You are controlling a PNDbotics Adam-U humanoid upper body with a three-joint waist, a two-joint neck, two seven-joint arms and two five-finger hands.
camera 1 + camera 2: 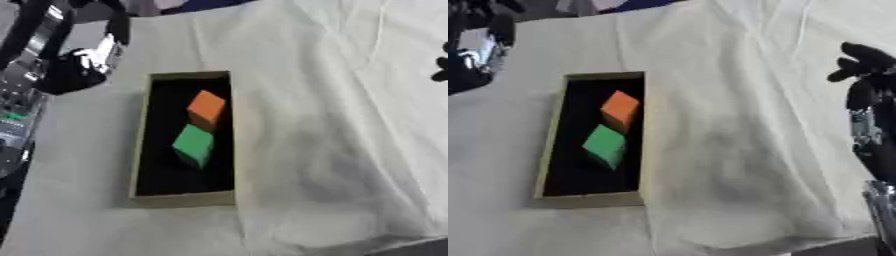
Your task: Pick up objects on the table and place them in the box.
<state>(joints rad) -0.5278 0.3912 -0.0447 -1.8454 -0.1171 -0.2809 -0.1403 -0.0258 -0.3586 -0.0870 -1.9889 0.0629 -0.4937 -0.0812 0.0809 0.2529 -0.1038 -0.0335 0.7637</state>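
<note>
A long shallow box [138, 150] with tan walls and a black inside lies left of centre on the white cloth. Inside it, an orange cube [206, 106] sits toward the far end and a green cube [193, 144] lies just nearer, the two touching at a corner. My left hand [68, 74] hangs above the table's left edge, beyond the box's far left corner and apart from it. My right hand [864, 61] shows at the right edge of the right eye view, fingers relaxed and pointing up, holding nothing, well clear of the box.
A wrinkled white cloth [332, 130] covers the table, with folds to the right of the box and along the near edge. Dark equipment [16, 120] stands off the table's left side.
</note>
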